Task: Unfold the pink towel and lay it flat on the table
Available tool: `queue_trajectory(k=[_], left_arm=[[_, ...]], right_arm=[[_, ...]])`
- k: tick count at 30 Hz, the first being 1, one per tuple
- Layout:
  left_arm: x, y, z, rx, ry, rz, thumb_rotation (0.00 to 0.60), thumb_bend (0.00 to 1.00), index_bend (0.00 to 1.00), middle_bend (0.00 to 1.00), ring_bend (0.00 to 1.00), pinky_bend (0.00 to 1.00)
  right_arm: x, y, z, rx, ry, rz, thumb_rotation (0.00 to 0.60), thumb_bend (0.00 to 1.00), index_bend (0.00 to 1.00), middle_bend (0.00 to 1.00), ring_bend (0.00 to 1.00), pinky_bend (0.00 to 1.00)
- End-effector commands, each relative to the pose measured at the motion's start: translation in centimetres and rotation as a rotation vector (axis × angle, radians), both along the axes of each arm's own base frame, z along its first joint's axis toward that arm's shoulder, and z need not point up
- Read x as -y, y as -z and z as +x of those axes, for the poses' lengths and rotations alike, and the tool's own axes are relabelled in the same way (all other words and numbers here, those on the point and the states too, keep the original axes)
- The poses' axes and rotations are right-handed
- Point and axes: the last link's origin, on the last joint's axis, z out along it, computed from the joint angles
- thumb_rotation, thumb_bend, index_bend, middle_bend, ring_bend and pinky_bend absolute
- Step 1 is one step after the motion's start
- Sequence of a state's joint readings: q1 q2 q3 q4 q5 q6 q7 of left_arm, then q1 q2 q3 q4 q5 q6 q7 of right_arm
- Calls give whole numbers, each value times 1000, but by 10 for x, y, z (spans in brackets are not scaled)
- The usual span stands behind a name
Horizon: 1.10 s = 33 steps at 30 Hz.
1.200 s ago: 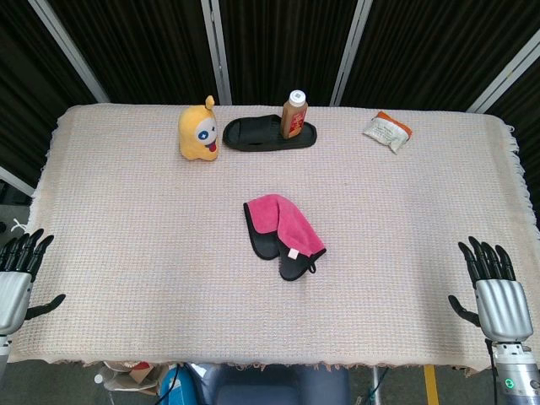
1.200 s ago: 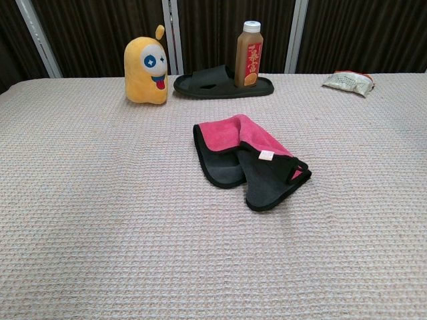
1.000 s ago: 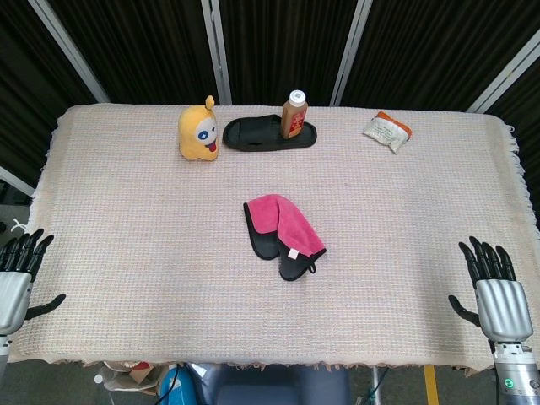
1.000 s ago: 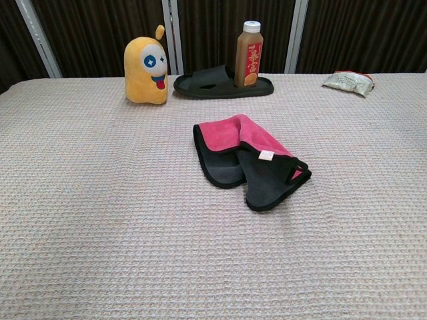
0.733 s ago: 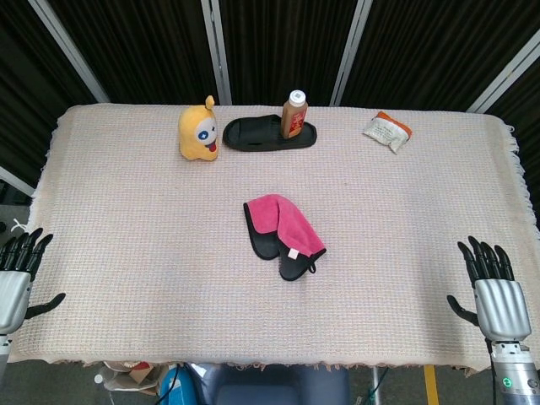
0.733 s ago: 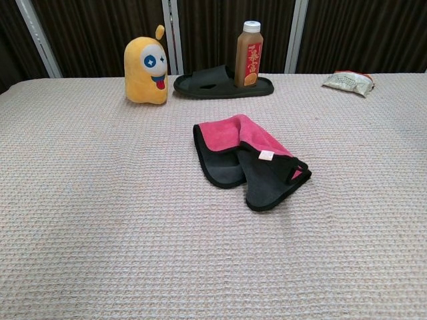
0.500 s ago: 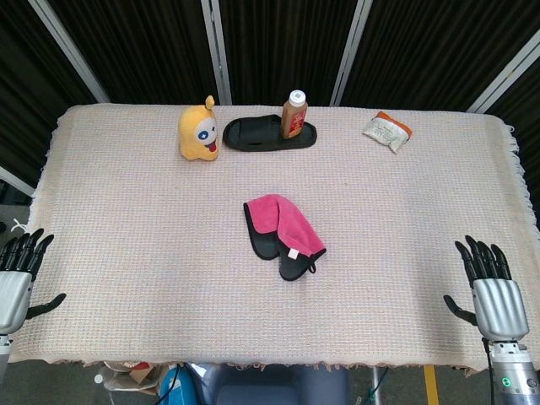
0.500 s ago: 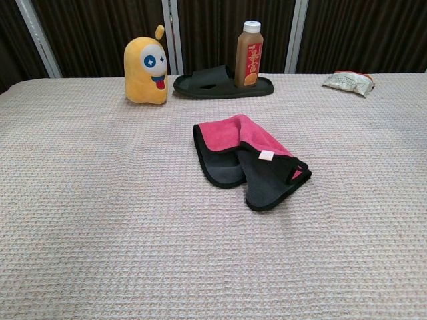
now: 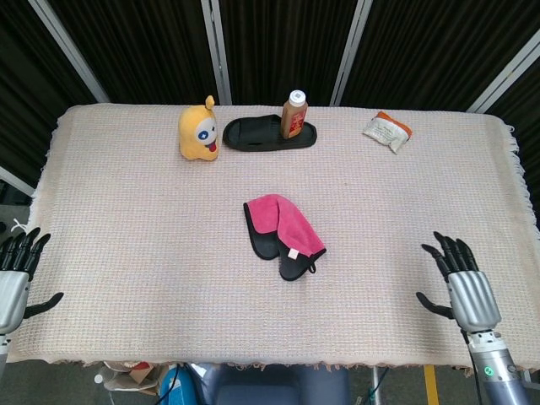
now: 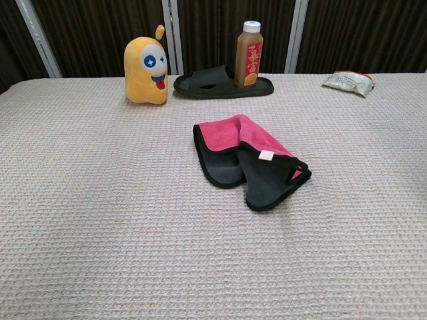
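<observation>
I saw the pink towel [image 9: 283,223] lying folded near the middle of the counter [image 9: 126,228], its pink side draped over a black underside with a black trimmed edge. A small pale label [image 10: 266,155] showed on the fold, and a little black loop stuck out at the end nearest the counter's right edge. Nothing touched it.

Along the far edge stood a yellow plush toy [image 9: 198,130], and just beside it, toward the right, a black slipper [image 9: 268,134] lay flat. A brown bottle [image 9: 294,114] with a white cap stood upright at the slipper; I could not tell whether it rested in the slipper or just behind it. A crumpled snack packet [image 9: 387,131] lay toward the far right corner.

My left hand [image 9: 15,282] hung off the near left corner, fingers spread and holding nothing. My right hand [image 9: 460,287] was over the counter near the near right corner, fingers likewise spread and empty, well apart from the towel. Neither hand showed in the chest view.

Compared with the frame half a second before, the right hand had shifted inward from the right edge, toward the towel's side of the counter. The left hand and the towel had not moved.
</observation>
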<state>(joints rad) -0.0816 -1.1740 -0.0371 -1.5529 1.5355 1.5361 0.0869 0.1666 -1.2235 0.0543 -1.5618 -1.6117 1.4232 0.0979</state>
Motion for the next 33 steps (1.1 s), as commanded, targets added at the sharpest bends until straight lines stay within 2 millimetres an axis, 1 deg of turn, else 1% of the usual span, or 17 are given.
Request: queue_trajectory(k=[1, 2, 3, 5, 7, 9, 10, 15, 18, 23, 27, 33], left_arm=[[0, 0, 1, -5, 4, 2, 600, 0, 0, 0, 0, 0], [0, 1, 1, -7, 5, 2, 600, 0, 0, 0, 0, 0], [0, 1, 1, -11, 9, 2, 600, 0, 0, 0, 0, 0], [0, 2, 2, -15, 14, 2, 600, 0, 0, 0, 0, 0], [0, 3, 3, -17, 18, 2, 600, 0, 0, 0, 0, 0], [0, 4, 4, -12, 19, 1, 600, 0, 0, 0, 0, 0], [0, 4, 4, -6, 19, 0, 600, 0, 0, 0, 0, 0], [-1, 3, 3, 2, 19, 2, 600, 0, 0, 0, 0, 0], [-1, 2, 2, 7, 14, 3, 600, 0, 0, 0, 0, 0], [-3, 2, -1, 8, 5, 3, 600, 0, 0, 0, 0, 0], [-4, 2, -3, 4, -2, 5, 600, 0, 0, 0, 0, 0], [-5, 1, -6, 2, -11, 10, 600, 0, 0, 0, 0, 0]], right_arm=[[14, 24, 20, 12, -81, 63, 600, 214, 360, 113, 35, 82], [17, 29, 25, 16, -101, 70, 600, 214, 378, 126, 44, 87], [21, 38, 34, 24, -129, 80, 600, 214, 390, 134, 49, 87], [26, 51, 47, 49, -159, 98, 600, 214, 395, 138, 53, 87], [32, 70, 66, 100, -182, 138, 600, 214, 396, 137, 53, 87], [35, 84, 79, 133, -186, 167, 600, 214, 396, 137, 53, 87], [37, 93, 89, 155, -186, 185, 600, 214, 395, 137, 53, 87], [45, 120, 124, 200, -200, 225, 600, 214, 388, 137, 53, 87], [51, 132, 139, 197, -212, 217, 600, 214, 388, 137, 52, 87], [64, 149, 154, 200, -201, 186, 600, 214, 387, 138, 59, 87], [76, 156, 158, 216, -175, 148, 600, 214, 388, 137, 68, 87], [87, 162, 158, 217, -153, 107, 600, 214, 388, 138, 69, 87]])
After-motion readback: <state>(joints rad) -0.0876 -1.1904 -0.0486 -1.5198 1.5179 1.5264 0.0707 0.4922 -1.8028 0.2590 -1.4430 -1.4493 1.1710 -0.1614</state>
